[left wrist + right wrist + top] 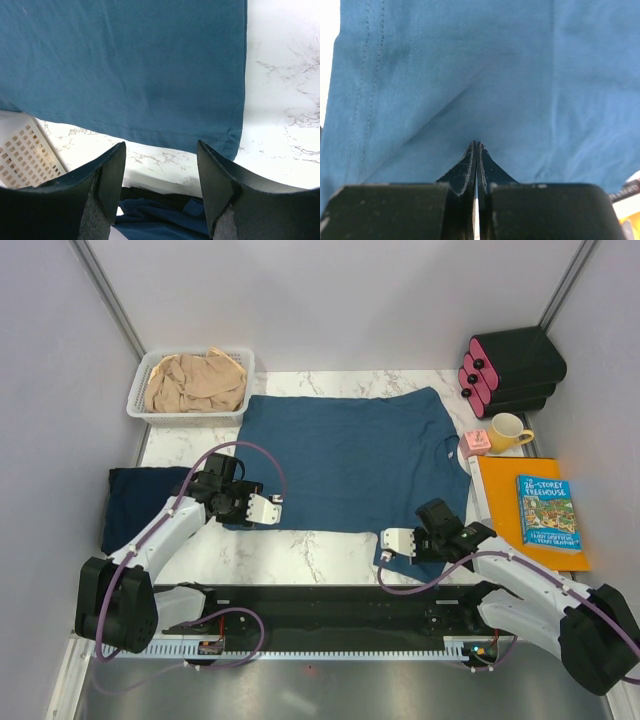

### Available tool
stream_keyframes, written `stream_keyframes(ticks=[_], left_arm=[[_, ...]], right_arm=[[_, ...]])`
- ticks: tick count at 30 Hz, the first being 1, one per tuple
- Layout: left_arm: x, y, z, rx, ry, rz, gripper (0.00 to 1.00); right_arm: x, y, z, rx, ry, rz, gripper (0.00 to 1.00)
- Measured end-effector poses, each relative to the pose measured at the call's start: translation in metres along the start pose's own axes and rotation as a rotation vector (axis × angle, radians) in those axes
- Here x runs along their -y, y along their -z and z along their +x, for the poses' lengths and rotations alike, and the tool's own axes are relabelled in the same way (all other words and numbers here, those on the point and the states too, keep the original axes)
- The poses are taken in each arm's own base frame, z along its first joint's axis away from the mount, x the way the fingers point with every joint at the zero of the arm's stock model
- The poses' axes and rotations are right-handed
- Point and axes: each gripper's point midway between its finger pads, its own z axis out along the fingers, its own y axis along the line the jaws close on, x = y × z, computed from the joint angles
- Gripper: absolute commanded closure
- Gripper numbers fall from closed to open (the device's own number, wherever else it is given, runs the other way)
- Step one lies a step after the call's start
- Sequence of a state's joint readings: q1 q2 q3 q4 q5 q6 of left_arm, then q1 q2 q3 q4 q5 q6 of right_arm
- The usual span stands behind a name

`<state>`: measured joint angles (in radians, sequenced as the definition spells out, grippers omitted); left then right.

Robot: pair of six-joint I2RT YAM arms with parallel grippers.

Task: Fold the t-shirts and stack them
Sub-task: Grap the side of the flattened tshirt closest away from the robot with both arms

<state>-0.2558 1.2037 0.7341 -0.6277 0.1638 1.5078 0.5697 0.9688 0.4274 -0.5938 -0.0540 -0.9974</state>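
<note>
**Inspector:** Position of the arms?

**Assistant:** Both reach forward from the near edge. The left gripper sits low at the near-left hem corner of the teal shirt, its jaws spread apart with nothing between them. The right gripper is at the shirt's near-right corner, shut tight with nothing between its jaws.

**Inspector:** Surface and surroundings?

**Assistant:** A white marble-patterned table, enclosed by plain pale grey walls. The teal shirt lies spread flat across the middle. The navy shirt lies at the left edge, under the left arm. The beige shirt is crumpled inside the white basket at the far left corner.

**Inspector:** Count?

**Assistant:** Two arms and three shirts. There is one basket, one yellow mug and one small pink block just beside it. One book lies on one orange sheet. One stack of black cases with pink ends stands at the far right.
</note>
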Motion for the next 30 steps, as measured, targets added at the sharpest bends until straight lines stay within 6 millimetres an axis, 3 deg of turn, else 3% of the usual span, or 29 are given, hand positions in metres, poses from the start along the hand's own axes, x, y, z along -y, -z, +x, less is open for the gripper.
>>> stream_keyframes(ticks=[7, 16, 23, 30], left_arm=[[0.0, 0.0, 0.0, 0.002, 0.0, -0.002, 0.34], [-0.002, 0.0, -0.001, 0.005, -0.001, -0.008, 0.34], [-0.002, -0.001, -0.001, 0.006, 0.0, -0.011, 0.34], [-0.001, -0.004, -0.004, 0.023, 0.0, -0.012, 0.34]], right_arm=[[0.009, -0.008, 0.001, -0.006, 0.003, 0.045, 0.99], [0.035, -0.016, 0.007, -0.044, 0.015, 0.12, 0.98], [0.05, -0.013, 0.01, -0.071, -0.014, 0.129, 0.66], [0.083, 0.018, -0.015, -0.019, -0.021, 0.178, 0.61]])
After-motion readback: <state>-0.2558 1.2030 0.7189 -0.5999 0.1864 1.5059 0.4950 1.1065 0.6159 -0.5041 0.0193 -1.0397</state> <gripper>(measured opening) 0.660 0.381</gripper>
